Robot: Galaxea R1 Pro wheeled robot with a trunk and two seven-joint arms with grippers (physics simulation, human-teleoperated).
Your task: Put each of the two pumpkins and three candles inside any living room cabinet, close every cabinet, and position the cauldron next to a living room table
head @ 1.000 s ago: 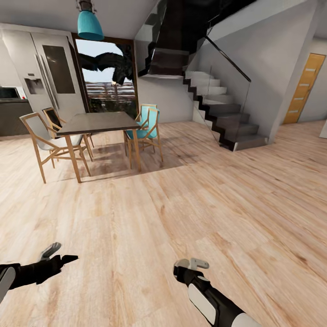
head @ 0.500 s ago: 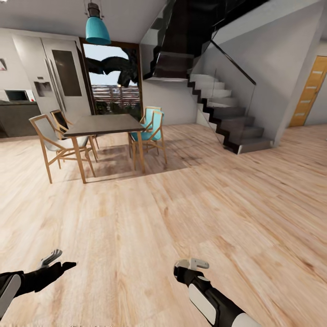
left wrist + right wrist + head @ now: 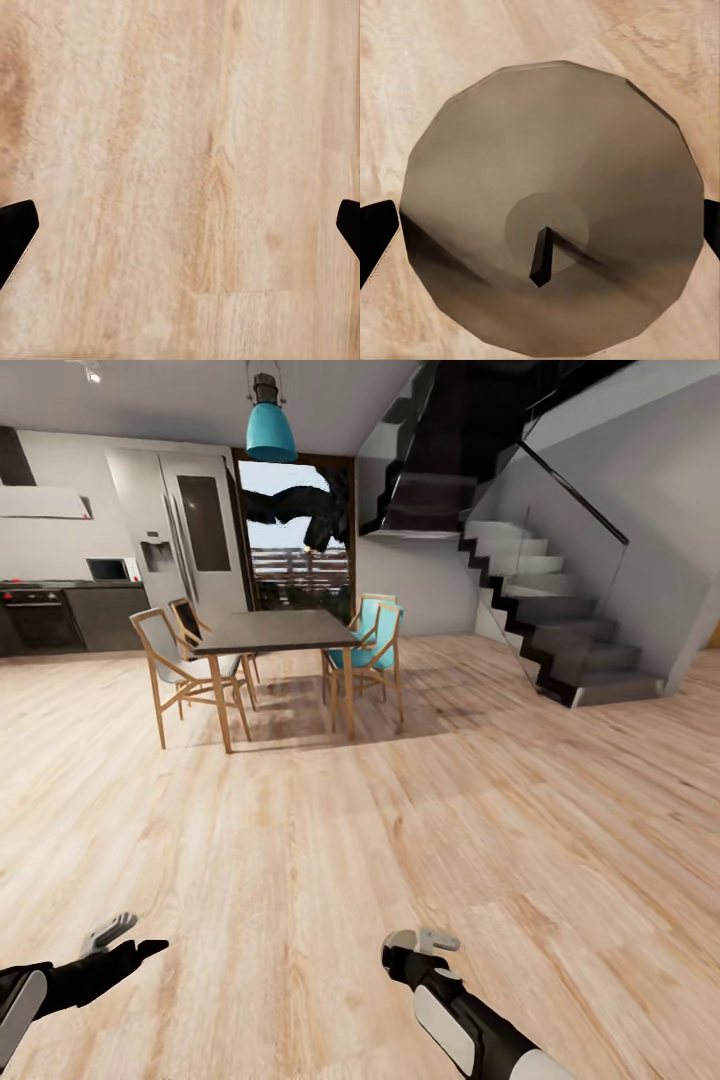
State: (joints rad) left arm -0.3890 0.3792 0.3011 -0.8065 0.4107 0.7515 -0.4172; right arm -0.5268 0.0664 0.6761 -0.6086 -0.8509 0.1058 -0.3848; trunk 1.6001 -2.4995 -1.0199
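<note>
A candle (image 3: 547,225), a beige-grey cylinder with a dark wick, is seen end-on in the right wrist view. It spans the whole gap between the two black fingers, and my right gripper (image 3: 540,232) is shut on it. In the head view the right gripper (image 3: 420,942) hangs low over bare wood floor. My left gripper (image 3: 125,942) is open at the lower left, with only floor planks between its fingers (image 3: 15,236). The pumpkins, cabinet, cauldron and living-room table are out of view.
A dark dining set (image 3: 275,632) with wooden chairs (image 3: 180,670) and a teal chair (image 3: 375,640) stands ahead. A staircase (image 3: 560,620) with a glass rail rises at the right. The fridge (image 3: 195,530) and kitchen counter (image 3: 60,615) are at the far left. Wide wood floor (image 3: 400,820) lies between.
The camera has turned left, so the dining set and stairs have slid right in the picture and more of the kitchen counter has come into view. Both arms keep their pose.
</note>
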